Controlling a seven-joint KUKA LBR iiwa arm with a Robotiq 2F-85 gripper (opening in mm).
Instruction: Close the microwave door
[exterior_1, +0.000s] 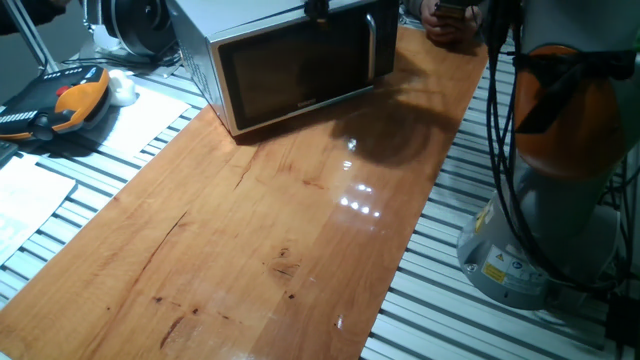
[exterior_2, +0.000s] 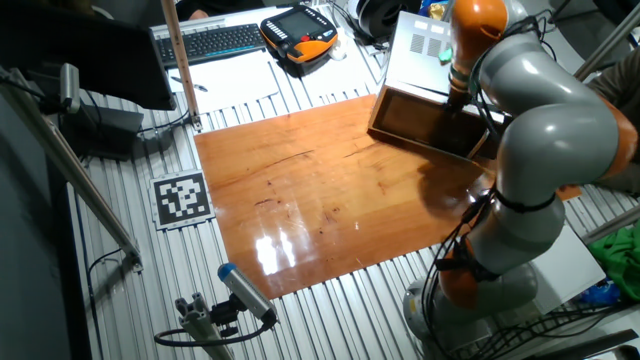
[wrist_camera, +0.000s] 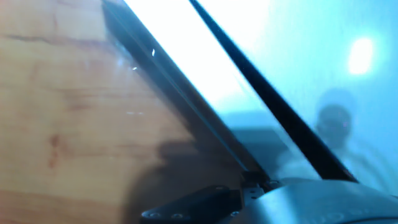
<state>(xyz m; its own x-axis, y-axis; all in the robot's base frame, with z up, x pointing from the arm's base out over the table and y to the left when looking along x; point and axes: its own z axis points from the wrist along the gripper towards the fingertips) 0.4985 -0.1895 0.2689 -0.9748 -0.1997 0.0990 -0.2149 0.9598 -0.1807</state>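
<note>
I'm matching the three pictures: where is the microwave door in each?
One fixed view: microwave door, top centre, facing the camera.
The other fixed view: top right, beside the arm.
Hand view: blurred close-up, door not identifiable.
Shared landmark: the wooden tabletop.

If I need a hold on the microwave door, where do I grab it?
Take the vertical bar handle at the microwave door's edge nearest the arm. Come from the front, jaws across the bar: it stands proud of the flat glass, which offers no grip.

A glossy wooden tabletop (exterior_2: 300, 200) is lying across slatted aluminium. An orange-and-black teach pendant (exterior_2: 298, 27) is resting beside a black keyboard (exterior_2: 207, 42), and a black-and-white marker tag (exterior_2: 181, 199) is sitting near the wood's edge.
</note>
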